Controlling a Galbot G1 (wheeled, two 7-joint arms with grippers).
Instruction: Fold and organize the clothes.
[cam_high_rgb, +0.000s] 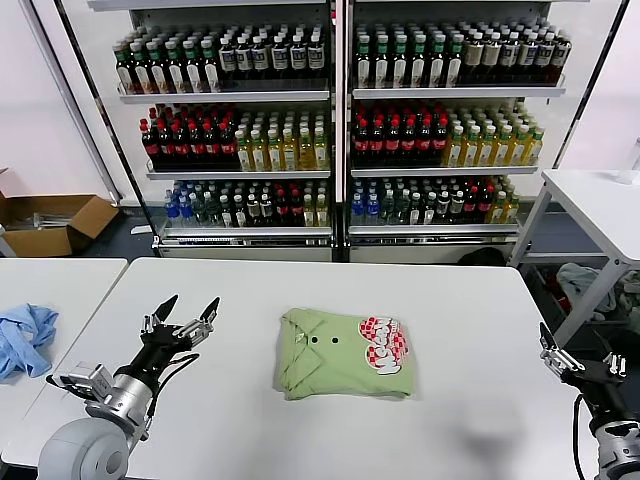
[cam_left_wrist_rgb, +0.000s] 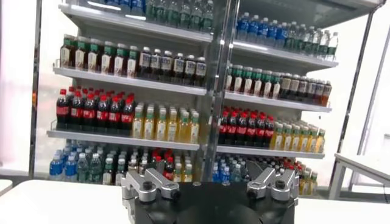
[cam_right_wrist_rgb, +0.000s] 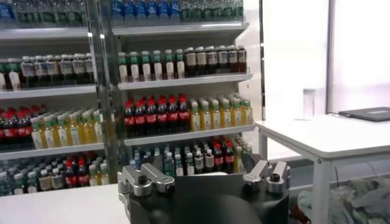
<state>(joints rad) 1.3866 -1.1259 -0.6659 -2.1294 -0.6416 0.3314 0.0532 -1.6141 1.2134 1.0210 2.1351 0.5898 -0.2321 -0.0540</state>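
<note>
The light green polo shirt (cam_high_rgb: 345, 352) lies folded into a compact rectangle at the middle of the white table (cam_high_rgb: 300, 420), its buttons and red-and-white round logo facing up. My left gripper (cam_high_rgb: 186, 309) is open and empty, raised above the table to the left of the shirt. My right gripper (cam_high_rgb: 577, 353) is open and empty, raised past the table's right edge, well clear of the shirt. Both wrist views look out at the drink shelves and do not show the shirt.
A light blue cloth (cam_high_rgb: 24, 338) lies on a second table at the far left. Shelves of bottled drinks (cam_high_rgb: 330, 130) stand behind the table. A cardboard box (cam_high_rgb: 50, 222) sits on the floor at back left. Another white table (cam_high_rgb: 600, 205) stands at the right.
</note>
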